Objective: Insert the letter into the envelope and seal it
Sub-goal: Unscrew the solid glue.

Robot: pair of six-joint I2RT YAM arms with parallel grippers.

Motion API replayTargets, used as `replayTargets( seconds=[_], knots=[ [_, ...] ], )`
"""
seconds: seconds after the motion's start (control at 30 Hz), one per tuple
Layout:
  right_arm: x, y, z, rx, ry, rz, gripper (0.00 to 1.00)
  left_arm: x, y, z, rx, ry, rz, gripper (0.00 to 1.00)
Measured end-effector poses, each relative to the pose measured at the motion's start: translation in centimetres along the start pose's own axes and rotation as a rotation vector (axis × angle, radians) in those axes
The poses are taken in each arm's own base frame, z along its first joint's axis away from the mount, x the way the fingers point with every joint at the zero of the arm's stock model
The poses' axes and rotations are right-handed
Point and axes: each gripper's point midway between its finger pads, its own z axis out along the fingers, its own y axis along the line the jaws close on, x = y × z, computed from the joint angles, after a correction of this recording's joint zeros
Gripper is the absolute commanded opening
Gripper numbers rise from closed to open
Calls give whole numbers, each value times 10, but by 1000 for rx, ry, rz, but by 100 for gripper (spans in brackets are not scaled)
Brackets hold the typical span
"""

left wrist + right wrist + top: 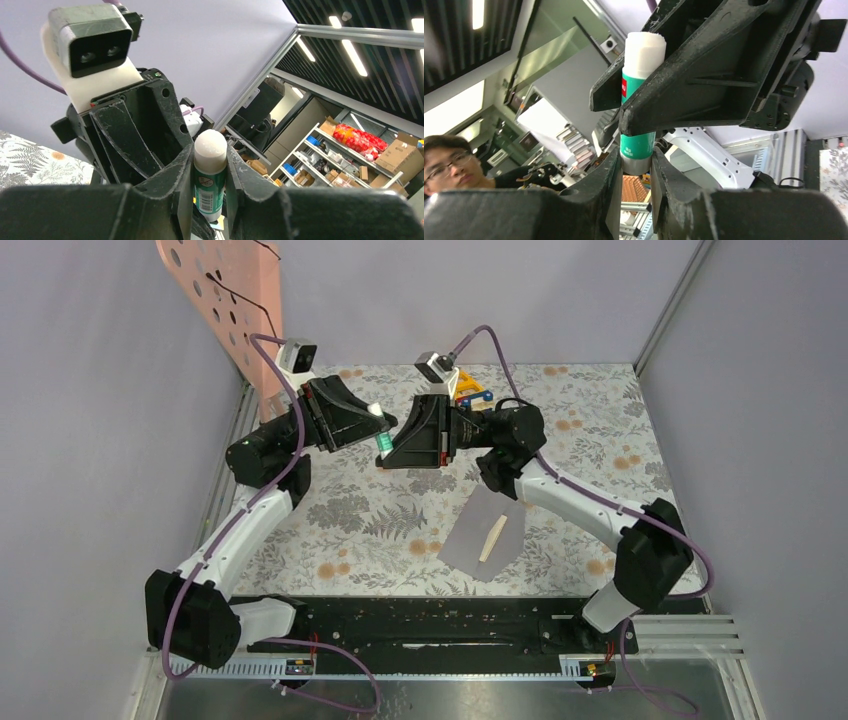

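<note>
Above the table's back middle, both grippers hold one green glue stick [383, 443] between them. My left gripper [210, 151] is shut on its body just under the white cap [210, 145]. My right gripper [637, 161] is shut on the stick's grey bottom end [638, 164], and its white cap [644, 50] points up past the left fingers [704, 75]. The grey-lilac envelope [470, 540] lies flat on the floral table right of centre, under neither gripper. A narrow tan strip, the letter [493, 537], shows on it.
A pink perforated board [225, 290] leans in the back left corner. A small yellow and blue object [470, 392] sits at the back behind the right wrist. Lilac walls close off left, right and back; a black rail [450, 625] runs along the near edge.
</note>
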Motion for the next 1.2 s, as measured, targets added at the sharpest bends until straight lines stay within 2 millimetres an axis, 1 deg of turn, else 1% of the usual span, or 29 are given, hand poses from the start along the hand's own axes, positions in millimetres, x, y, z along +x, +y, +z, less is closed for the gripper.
replayTargets(
  seconds=[0.13, 0.17, 0.2, 0.27, 0.3, 0.33, 0.37, 0.47, 0.53, 0.6, 0.67, 0.77, 0.83, 0.9, 1.03, 1.1, 1.2],
  knots=[
    [-1, 5, 3, -64, 25, 14, 0, -1, -5, 1, 10, 5, 9, 0],
    [-1, 5, 4, -76, 34, 19, 2, -1, -5, 1, 11, 5, 12, 0],
    [-1, 6, 4, -87, 42, 24, 10, -1, -6, 1, 11, 6, 12, 0],
    [-1, 6, 5, -98, 53, 31, 32, -1, -6, 1, 11, 8, 13, 0],
    [-1, 7, 5, -98, 59, 33, 41, -1, -7, 1, 12, 10, 13, 0],
    [-1, 7, 5, -95, 60, 31, 48, -1, -8, 1, 12, 13, 13, 0],
    [-1, 6, 5, -86, 61, 27, 52, 0, -8, 1, 12, 22, 7, 0],
    [-2, -1, 3, -8, 45, 17, 61, 7, -12, 0, 16, 56, 12, 0],
    [0, -4, -2, 87, 23, -7, 67, 10, -11, -1, 13, 76, 10, 0],
    [-2, -5, -9, 187, -10, -59, 69, 13, -12, 0, 15, 91, 10, 0],
    [-5, -4, -20, 304, -52, -130, 70, 15, -15, 1, 17, 106, 13, 0],
    [-9, -2, -41, 469, -107, -230, 70, 15, -17, 3, 7, 114, 22, 0],
    [-8, -6, -55, 580, -128, -268, 70, 14, -15, 5, -15, 111, 27, 0],
    [-3, -16, -66, 702, -135, -290, 70, 12, -8, 6, -54, 103, 26, 0],
    [17, -37, -75, 869, -94, -307, 70, 6, 13, 6, -160, 84, 14, 0],
    [26, -44, -77, 924, -64, -311, 70, 3, 24, 5, -222, 71, 6, 0],
    [29, -51, -74, 972, -38, -324, 70, 0, 38, 2, -309, 47, -6, 0]
  ],
)
